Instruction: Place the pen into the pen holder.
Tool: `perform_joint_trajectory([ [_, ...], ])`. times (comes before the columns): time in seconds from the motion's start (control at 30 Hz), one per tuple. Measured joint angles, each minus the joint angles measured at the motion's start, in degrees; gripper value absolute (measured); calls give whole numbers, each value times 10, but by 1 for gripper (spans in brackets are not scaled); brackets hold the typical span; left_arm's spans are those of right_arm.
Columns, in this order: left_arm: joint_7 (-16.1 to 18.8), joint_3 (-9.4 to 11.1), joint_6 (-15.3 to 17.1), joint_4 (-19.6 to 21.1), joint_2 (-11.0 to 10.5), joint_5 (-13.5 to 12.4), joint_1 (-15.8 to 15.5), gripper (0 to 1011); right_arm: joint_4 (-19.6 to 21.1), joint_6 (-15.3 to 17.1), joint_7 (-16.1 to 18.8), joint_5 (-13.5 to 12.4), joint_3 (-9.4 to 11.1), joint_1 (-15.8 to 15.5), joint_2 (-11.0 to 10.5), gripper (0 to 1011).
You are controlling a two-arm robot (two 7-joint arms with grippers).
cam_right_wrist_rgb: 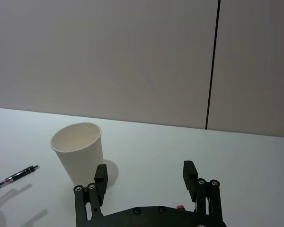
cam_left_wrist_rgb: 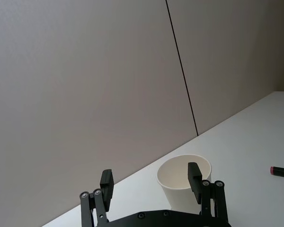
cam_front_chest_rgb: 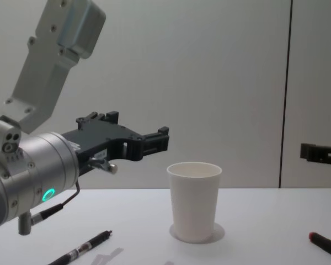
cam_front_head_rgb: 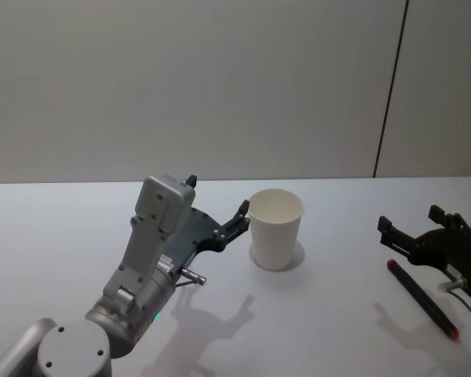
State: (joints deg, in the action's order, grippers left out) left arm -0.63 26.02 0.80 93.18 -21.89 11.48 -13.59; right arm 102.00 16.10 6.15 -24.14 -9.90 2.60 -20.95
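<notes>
Hovering above the white counter (cam_front_head_rgb: 330,338), my left pincer (cam_front_head_rgb: 217,198) has its fingers spread wide apart and grips nothing. It sits just left of the pen holder (cam_front_head_rgb: 276,232), a little higher than the rim, and from the chest view I see a gap between them. The pen holder stands upright near the middle of the counter, mouth up, between my two arms. My right pincer (cam_front_head_rgb: 412,218) hangs off to the right, well apart from the pen holder, and it too is spread apart with nothing in it. The red-tipped pen (cam_front_head_rgb: 421,298) lies flat on the counter just beside and below that right pincer, slanting toward me. A black and silver pen (cam_front_chest_rgb: 80,251) lies on the counter to my left, beneath my left arm.
</notes>
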Motion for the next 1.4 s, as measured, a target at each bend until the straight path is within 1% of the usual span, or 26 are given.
perform_joint_trajectory([
  [0.07, 0, 0, 0, 0, 0, 0, 0, 1003, -2, 18, 0, -6, 2, 6, -1, 1002],
  [0.1, 0, 0, 0, 0, 0, 0, 0, 1003, -2, 18, 0, -6, 2, 6, -1, 1002],
  [0.2, 0, 0, 0, 0, 0, 0, 0, 1003, -7, 49, 0, -14, 6, 18, -1, 1002],
  [0.27, 0, 0, 0, 0, 0, 0, 0, 1003, -10, 59, 0, -16, 7, 23, 0, 1001],
  [0.3, 0, 0, 0, 0, 0, 0, 0, 1003, -12, 71, 0, -19, 8, 28, 0, 1001],
  [0.4, 0, 0, 0, 0, 0, 0, 0, 1003, -17, 90, 0, -21, 9, 37, 1, 1002],
  [0.63, 0, 0, 0, 0, 0, 0, 0, 1003, -39, 148, 0, -23, 10, 66, 5, 1002],
  [0.7, 0, 0, 0, 0, 0, 0, 0, 1003, -49, 164, 0, -21, 10, 74, 6, 1002],
  [0.83, 0, 0, 0, 0, 0, 0, 0, 1003, -62, 185, 2, -17, 9, 87, 9, 1002],
  [0.93, 0, 0, 0, 0, 0, 0, 0, 1003, -79, 209, 5, -11, 7, 103, 12, 1002],
  [1.0, 0, 0, 0, 0, 0, 0, 0, 1003, -85, 218, 6, -9, 6, 110, 13, 1001],
  [1.03, 0, 0, 0, 0, 0, 0, 0, 1003, -93, 229, 8, -6, 5, 117, 15, 1001],
  [1.17, 0, 0, 0, 0, 0, 0, 0, 1003, -105, 250, 11, -1, 3, 129, 19, 1001],
  [1.27, 0, 0, 0, 0, 0, 0, 0, 1003, -123, 274, 15, 6, 0, 145, 24, 1002],
  [1.37, 0, 0, 0, 0, 0, 0, 0, 1003, -133, 288, 18, 10, -3, 155, 27, 1001],
  [1.4, 0, 0, 0, 0, 0, 0, 0, 1003, -140, 298, 21, 14, -4, 161, 29, 1001],
])
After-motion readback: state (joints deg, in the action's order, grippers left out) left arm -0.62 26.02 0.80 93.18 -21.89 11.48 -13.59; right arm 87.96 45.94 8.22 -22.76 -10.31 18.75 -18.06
